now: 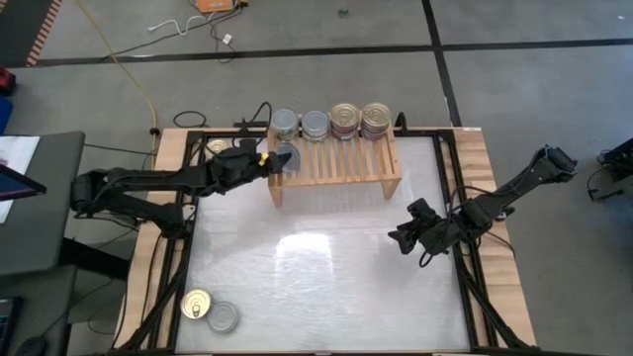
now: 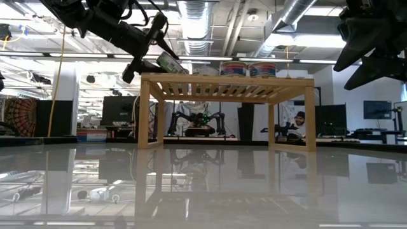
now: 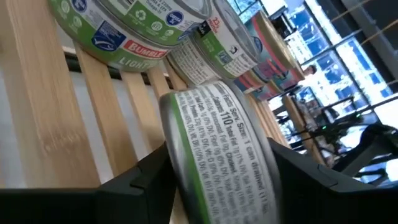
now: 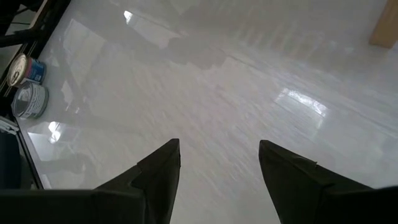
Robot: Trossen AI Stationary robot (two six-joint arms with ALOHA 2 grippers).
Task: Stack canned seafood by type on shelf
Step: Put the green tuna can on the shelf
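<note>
The light-wood shelf (image 1: 336, 163) stands at the table's far middle. Stacks of canned seafood line its far edge: silver-topped ones (image 1: 285, 123) (image 1: 315, 124) on the left, gold-lidded ones (image 1: 345, 119) (image 1: 375, 119) on the right. My left gripper (image 1: 277, 158) reaches level over the shelf's left end and is shut on one green-labelled tin (image 3: 217, 143). My right gripper (image 1: 401, 237) hangs open over bare table to the right, with nothing between its fingers (image 4: 217, 162). My left gripper has the tin between its two fingers, one finger (image 3: 146, 177) on each flat face, the label band (image 3: 214, 124) facing the wrist camera. The fingers come level from the table's left. The tin (image 2: 170, 62) is tilted just over the slats; whether its rim touches them I cannot tell.
Two loose tins (image 1: 197, 305) (image 1: 223, 317), one gold-lidded and one silver, lie at the table's near left corner. Another gold-lidded tin (image 1: 217, 146) lies left of the shelf under my left arm. The glossy table top (image 1: 326, 287) spreads in front of the shelf.
</note>
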